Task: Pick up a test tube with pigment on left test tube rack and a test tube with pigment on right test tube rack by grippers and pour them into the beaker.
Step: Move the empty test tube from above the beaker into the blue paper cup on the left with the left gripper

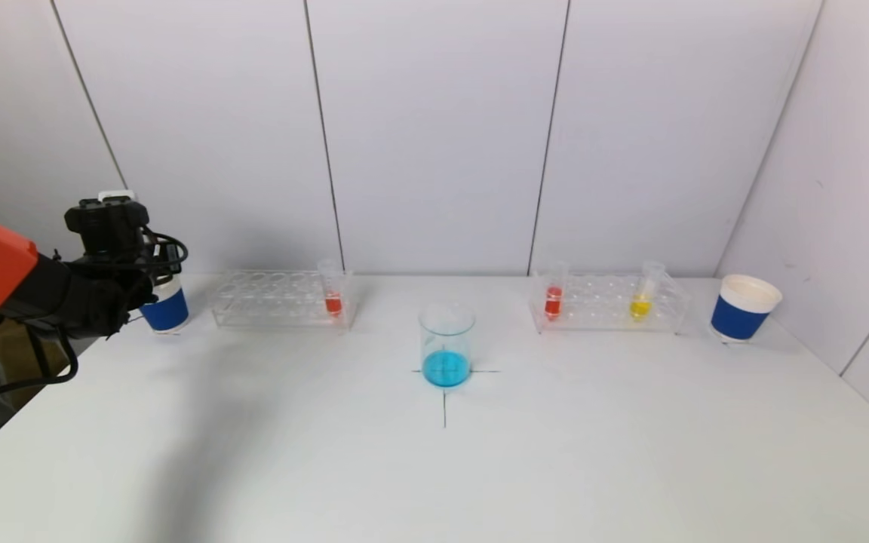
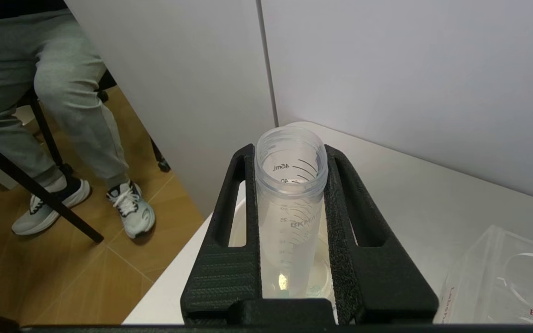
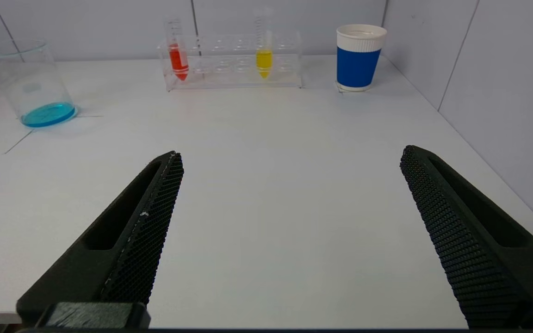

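My left gripper (image 2: pixel 290 152) is shut on a clear, empty-looking test tube (image 2: pixel 289 203), held upright over a blue paper cup (image 1: pixel 165 308) at the table's far left. The left test tube rack (image 1: pixel 276 298) holds a tube with red pigment (image 1: pixel 333 296). In the right test tube rack (image 1: pixel 608 302) stand a red tube (image 1: pixel 553 298) and a yellow tube (image 1: pixel 640 302). The beaker (image 1: pixel 446 343), with blue liquid in its bottom, sits on a cross mark at the centre. My right gripper (image 3: pixel 292 155) is open above bare table, well short of the right rack (image 3: pixel 234 60), and out of the head view.
A second blue paper cup (image 1: pixel 742 308) stands right of the right rack, near the side wall. White wall panels close the back and right. A seated person's legs show beyond the table's left edge (image 2: pixel 174 277). A corner of the left rack (image 2: pixel 516 273) lies beside my left gripper.
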